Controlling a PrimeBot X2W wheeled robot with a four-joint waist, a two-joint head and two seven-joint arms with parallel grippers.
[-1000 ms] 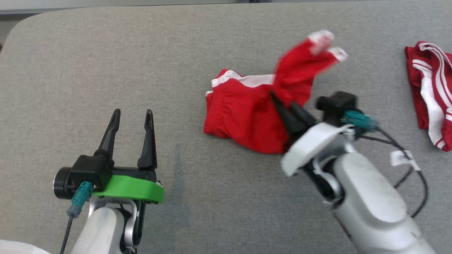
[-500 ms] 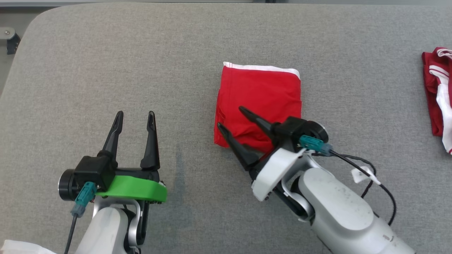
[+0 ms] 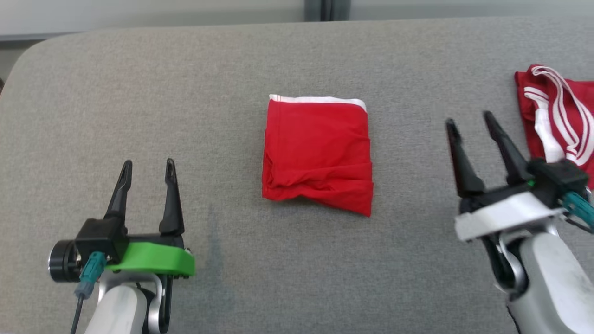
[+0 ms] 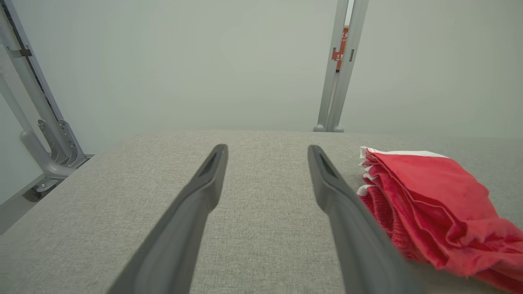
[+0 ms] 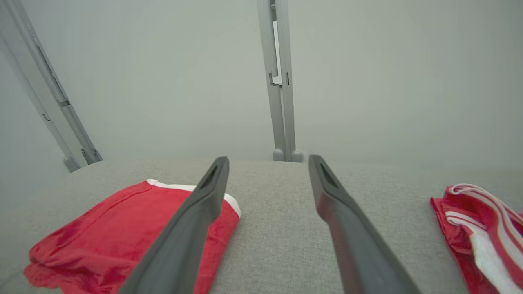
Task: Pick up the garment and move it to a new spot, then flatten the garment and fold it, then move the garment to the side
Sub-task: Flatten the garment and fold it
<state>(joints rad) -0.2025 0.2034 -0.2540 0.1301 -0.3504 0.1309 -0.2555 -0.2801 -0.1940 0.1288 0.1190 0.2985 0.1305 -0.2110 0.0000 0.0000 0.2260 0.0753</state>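
Right gripper (image 3: 468, 119) released, fingers spread wide with nothing between them, at the lower right of the head view, tips pointing up over the bare grey padded surface (image 3: 185, 83). Sits between the folded garment (image 3: 318, 153) and a second red-and-white garment (image 3: 552, 116), touching neither and nearer the second, a crumpled heap at the right edge just beyond the wrist.

Left gripper (image 3: 149, 162) likewise released and empty, at the lower left, well apart from the cloth.

Folded garment at the middle of the surface: a red, roughly square packet, white band along the far edge, creases gathered toward the near edge, lower right corner dipping toward the robot. From the left wrist, seen to the right of the fingers, stacked layers showing red and white at the edge. From the right wrist, seen at the left, partly behind the finger on that view's left, with the striped heap at the far right.

Beyond the surface, a pale wall (image 4: 204, 61) and grey metal uprights (image 5: 280, 81).
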